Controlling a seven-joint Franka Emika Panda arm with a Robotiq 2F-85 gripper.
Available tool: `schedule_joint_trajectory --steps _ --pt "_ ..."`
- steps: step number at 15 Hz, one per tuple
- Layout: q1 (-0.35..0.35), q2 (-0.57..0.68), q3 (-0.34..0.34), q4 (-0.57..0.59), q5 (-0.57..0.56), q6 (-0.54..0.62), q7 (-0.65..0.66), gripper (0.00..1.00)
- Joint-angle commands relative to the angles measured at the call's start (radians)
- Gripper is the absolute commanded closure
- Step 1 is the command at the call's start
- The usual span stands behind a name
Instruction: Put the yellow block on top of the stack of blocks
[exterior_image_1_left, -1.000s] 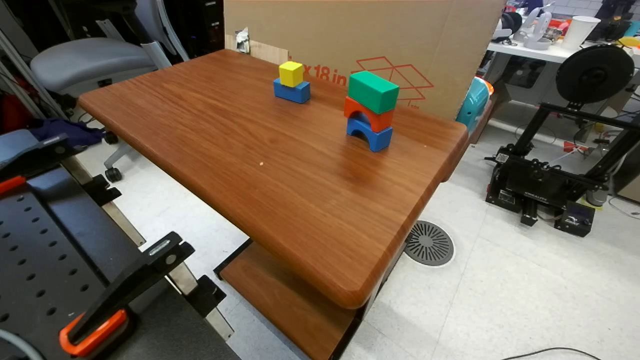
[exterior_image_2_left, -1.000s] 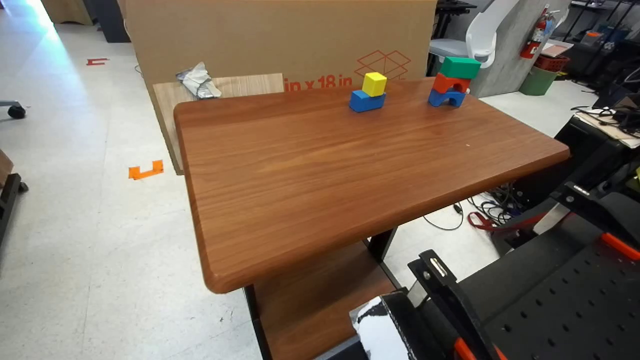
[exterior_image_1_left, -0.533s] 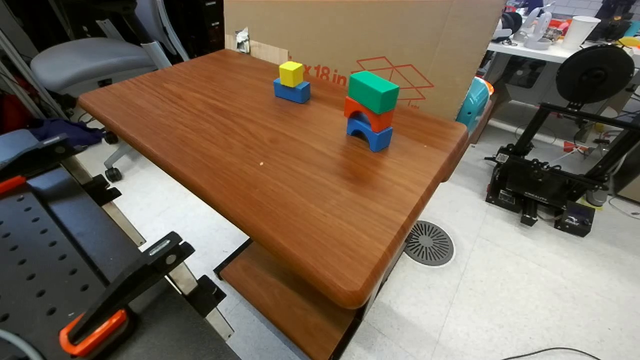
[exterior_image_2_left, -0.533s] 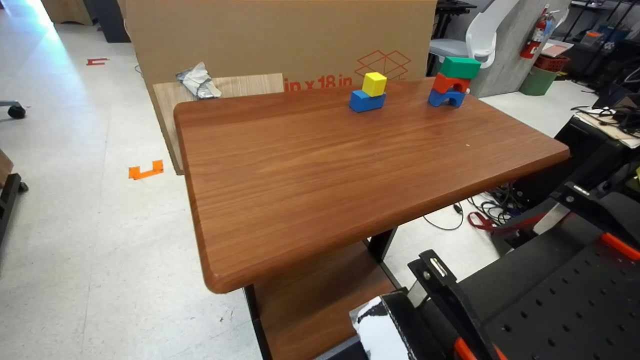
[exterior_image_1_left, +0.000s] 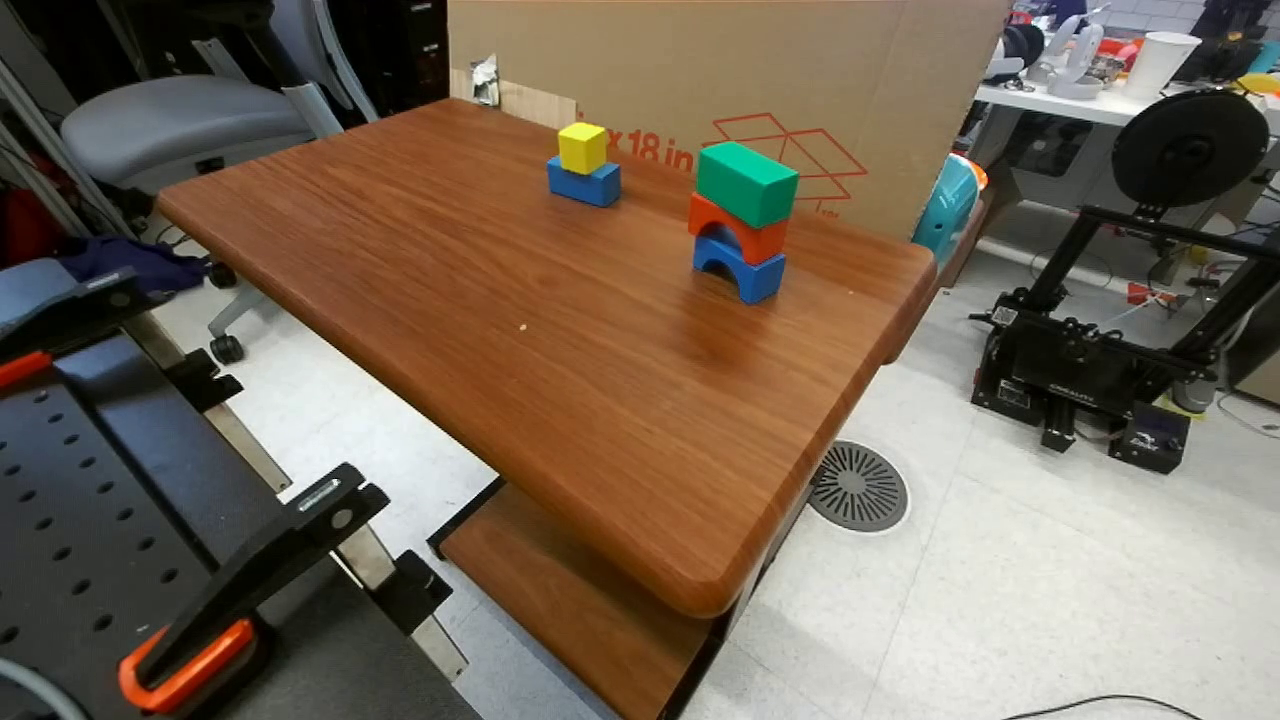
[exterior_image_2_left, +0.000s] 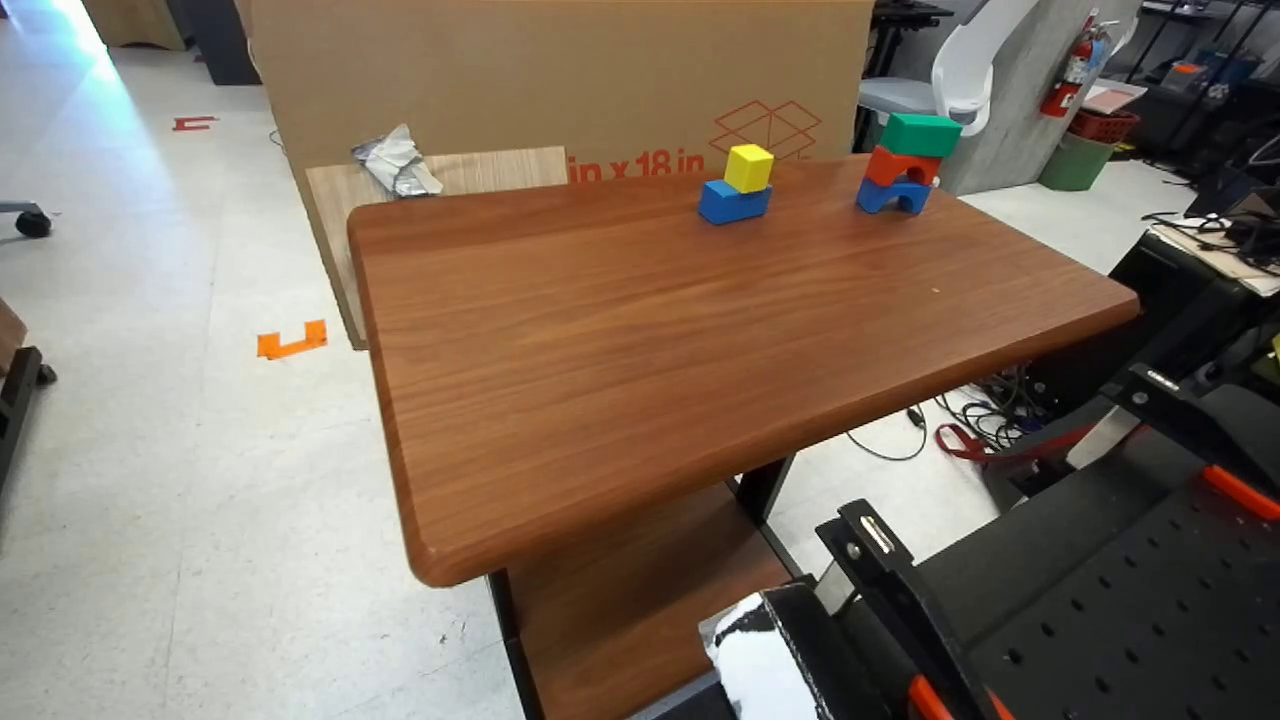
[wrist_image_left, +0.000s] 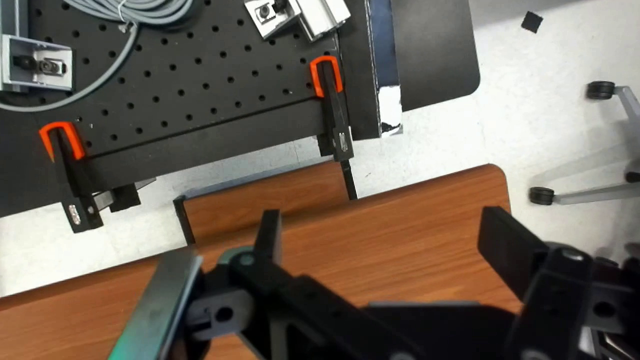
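The yellow block (exterior_image_1_left: 582, 148) sits on a flat blue block (exterior_image_1_left: 584, 184) near the table's back edge. Both show in an exterior view too, the yellow block (exterior_image_2_left: 749, 168) resting on the blue one (exterior_image_2_left: 734, 202). The stack of blocks (exterior_image_1_left: 765, 240) stands apart from them: a green block (exterior_image_1_left: 747, 183) on a red arch on a blue arch. It shows in both exterior views, also as the stack (exterior_image_2_left: 908, 166). My gripper (wrist_image_left: 382, 215) shows only in the wrist view, high over the table, open with nothing between its fingers. No block shows in the wrist view.
The brown table (exterior_image_1_left: 480, 260) has a big cardboard box (exterior_image_2_left: 560, 80) standing behind it. A black perforated mount plate with orange-handled clamps (wrist_image_left: 330, 105) lies along the table's near side. A lower shelf (wrist_image_left: 270, 200) shows beneath the table's edge.
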Motion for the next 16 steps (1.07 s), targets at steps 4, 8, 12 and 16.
schedule_joint_trajectory --steps 4,8,12,16 --pt "-0.042 0.324 -0.024 0.282 -0.051 -0.018 -0.012 0.0" --pt "-0.055 0.48 -0.049 0.446 -0.099 -0.041 -0.008 0.0" --pt "-0.05 0.598 -0.079 0.562 -0.183 -0.038 0.002 0.0" --pt "-0.059 0.674 -0.109 0.632 -0.246 -0.036 -0.043 0.0"
